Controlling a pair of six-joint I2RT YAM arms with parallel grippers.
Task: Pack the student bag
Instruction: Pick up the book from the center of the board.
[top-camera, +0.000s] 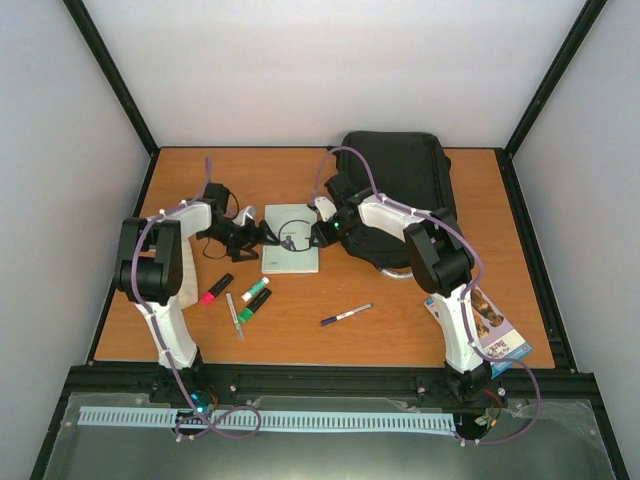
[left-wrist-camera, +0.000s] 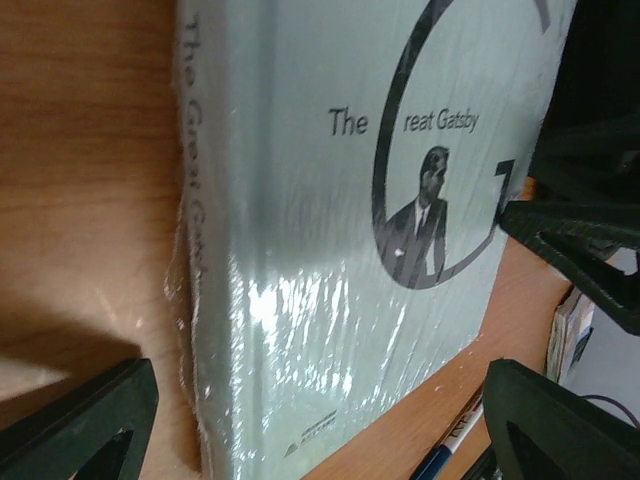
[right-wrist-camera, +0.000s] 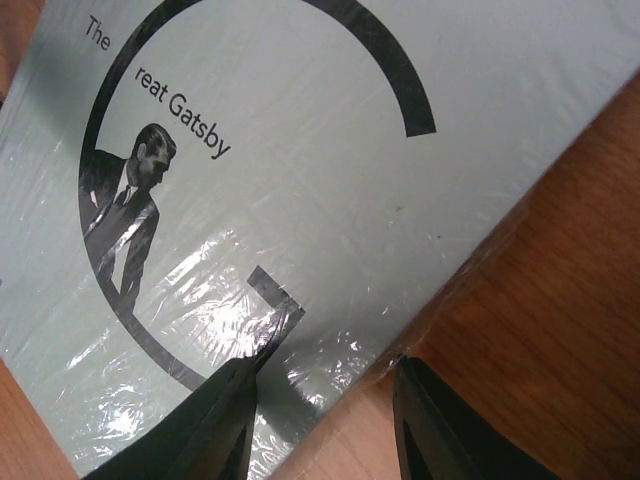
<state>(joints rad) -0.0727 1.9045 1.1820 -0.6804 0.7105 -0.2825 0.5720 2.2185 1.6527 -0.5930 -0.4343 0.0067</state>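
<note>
The student bag, a large black backpack, lies at the back right of the table. To the left of it a pale green book, The Great Gatsby, lies flat in clear wrap. My left gripper is open wide at the book's left edge, with its spine and cover between the fingers. At the book's right edge my right gripper is open, jaws narrowed. One of its fingers is over the cover and the other is over the table beside the edge.
A pink highlighter, two green markers and a thin pen lie at the front left. A blue pen lies in front of the book. A printed booklet rests by the right arm's base.
</note>
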